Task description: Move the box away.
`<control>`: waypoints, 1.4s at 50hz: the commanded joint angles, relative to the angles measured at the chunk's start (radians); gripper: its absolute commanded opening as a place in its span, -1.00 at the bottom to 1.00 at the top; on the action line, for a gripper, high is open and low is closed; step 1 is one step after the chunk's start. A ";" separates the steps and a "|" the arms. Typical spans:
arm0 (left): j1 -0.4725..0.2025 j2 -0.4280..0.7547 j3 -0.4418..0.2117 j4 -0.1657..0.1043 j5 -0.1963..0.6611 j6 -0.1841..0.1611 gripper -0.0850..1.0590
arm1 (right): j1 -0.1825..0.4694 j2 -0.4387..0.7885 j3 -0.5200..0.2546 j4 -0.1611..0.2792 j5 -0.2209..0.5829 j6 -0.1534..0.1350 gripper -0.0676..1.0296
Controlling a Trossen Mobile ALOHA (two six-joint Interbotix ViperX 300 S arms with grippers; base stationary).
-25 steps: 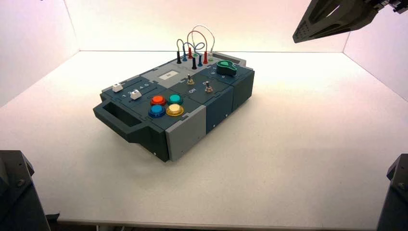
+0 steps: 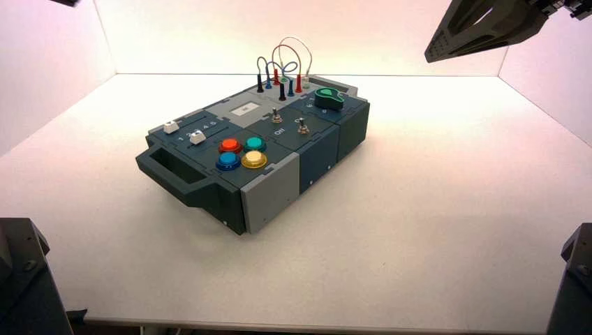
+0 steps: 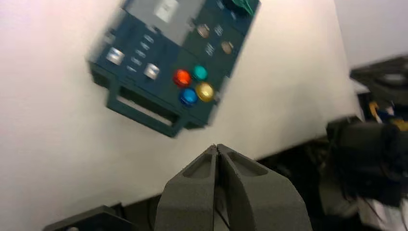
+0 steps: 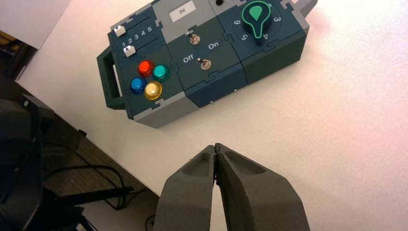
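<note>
Teal-and-grey box [image 2: 279, 150], green knob [image 4: 256, 18]

White desk [image 2: 433, 230], evenly lit; plain white walls [image 2: 209, 35] on three sides. Dark floor with black cables [image 4: 91, 178] beyond desk edge.

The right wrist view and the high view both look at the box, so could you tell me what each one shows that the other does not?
Both views show the right gripper shut, well clear of the box, but only the right wrist view shows lettering "Off" and "On" by the toggle switches. Only the high view shows the looped wires at the box's far end. Both show the four coloured buttons, the green knob and the side handle.
</note>
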 commanded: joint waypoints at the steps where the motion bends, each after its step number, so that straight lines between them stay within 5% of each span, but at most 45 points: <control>1: -0.071 0.075 -0.009 -0.012 0.000 -0.005 -0.91 | 0.003 0.003 -0.025 0.003 -0.008 -0.003 -0.92; 9: -0.149 0.198 -0.008 0.002 -0.005 0.008 -0.91 | 0.005 0.003 -0.023 0.003 -0.008 -0.003 -0.92; 23: -0.258 0.483 -0.072 0.011 -0.031 0.110 -0.91 | 0.005 0.005 -0.023 0.003 -0.017 -0.002 -0.92; 42: -0.370 0.675 -0.110 0.032 -0.101 0.181 -0.91 | 0.000 0.005 -0.032 -0.002 -0.048 -0.002 -0.92; 58: -0.394 0.752 -0.092 0.086 -0.138 0.232 -0.91 | -0.003 0.006 -0.106 -0.017 -0.058 -0.002 -0.92; 70: -0.396 0.807 -0.091 0.092 -0.158 0.282 -0.91 | -0.040 0.008 -0.153 -0.026 -0.055 0.000 -0.92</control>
